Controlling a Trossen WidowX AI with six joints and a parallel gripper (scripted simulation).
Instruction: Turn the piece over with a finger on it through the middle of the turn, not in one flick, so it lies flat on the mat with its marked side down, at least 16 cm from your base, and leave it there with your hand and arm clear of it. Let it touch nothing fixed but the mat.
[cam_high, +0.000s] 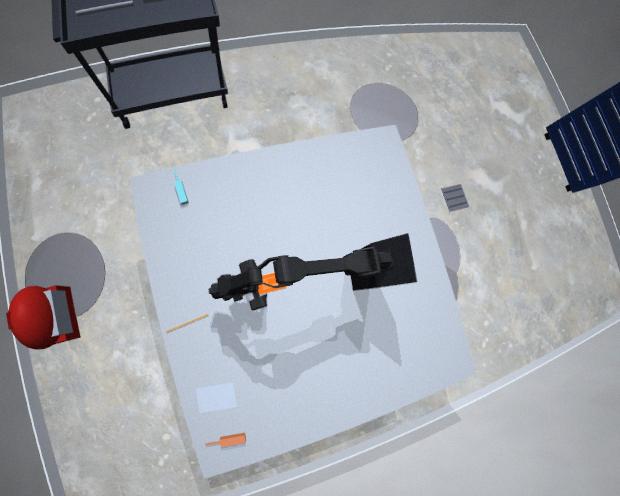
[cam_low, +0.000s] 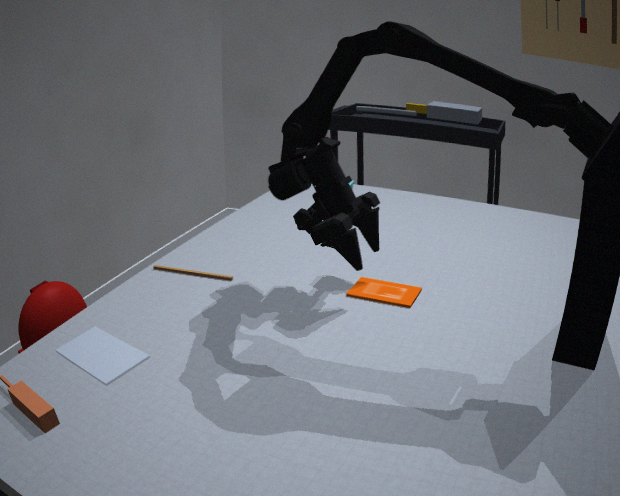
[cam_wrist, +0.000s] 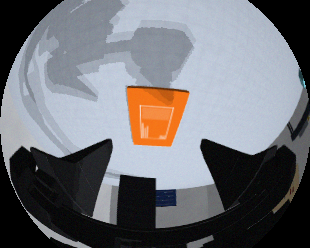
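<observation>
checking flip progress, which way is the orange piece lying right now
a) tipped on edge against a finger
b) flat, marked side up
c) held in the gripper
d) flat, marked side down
b: the orange piece lies flat on the mat with its pale mark facing up, and the open gripper hangs above it, not touching.

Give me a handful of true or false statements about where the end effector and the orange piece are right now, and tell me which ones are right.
1. The end effector is open and holds nothing. True.
2. The orange piece lies flat on the mat with its marked side up. True; the wrist view shows the pale outline on its top face.
3. A fingertip is pressing on the orange piece. False; the fingers hang above the mat, apart from it.
4. The thin wooden stick lies across the orange piece. False; it lies apart, toward the mat's edge.
5. The orange piece shows between the two fingers in the wrist view. True.
</observation>
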